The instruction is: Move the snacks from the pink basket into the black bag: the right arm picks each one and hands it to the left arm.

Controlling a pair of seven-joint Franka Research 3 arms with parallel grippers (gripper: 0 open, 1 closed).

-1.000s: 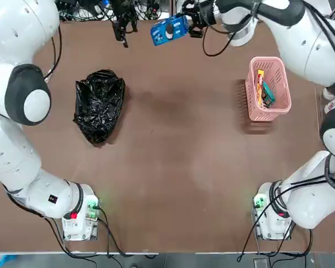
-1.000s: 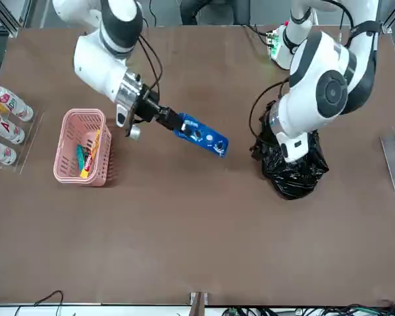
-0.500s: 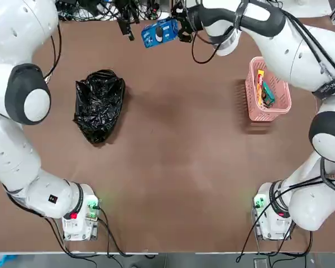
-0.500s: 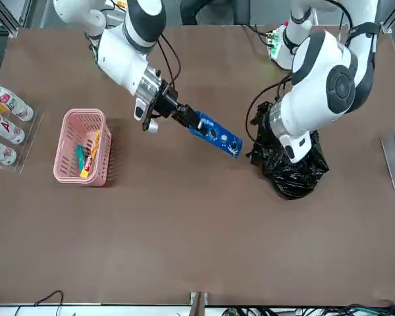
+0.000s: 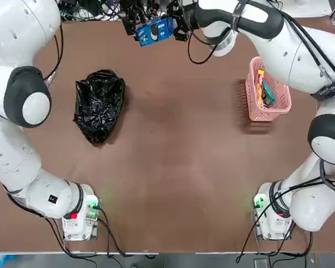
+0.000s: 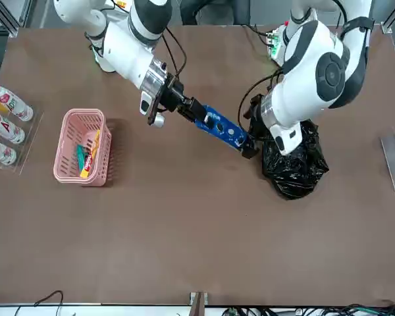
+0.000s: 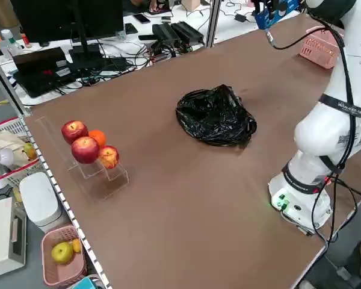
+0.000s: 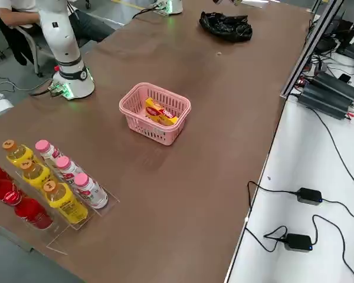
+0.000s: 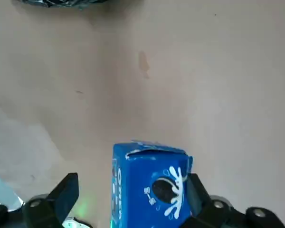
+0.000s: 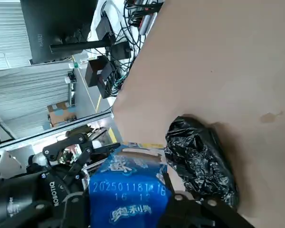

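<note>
You're clearly in a robotics lab: two white robot arms bolted to a brown table (image 5: 173, 167), black monitors (image 7: 66, 18) and tangled black cables (image 7: 168, 36) on a white side bench (image 8: 318, 194).

The blue packet (image 6: 221, 129) carries white print and a dark round biscuit picture. The black bag (image 5: 98, 105) is glossy and wrinkled. The pink basket (image 5: 279, 89) has slotted walls; in it lie a yellow packet with red print (image 8: 161, 112) and a teal packet (image 5: 268, 94). The table (image 5: 178, 167) is plain brown. Both arms are white with black grippers.
</note>
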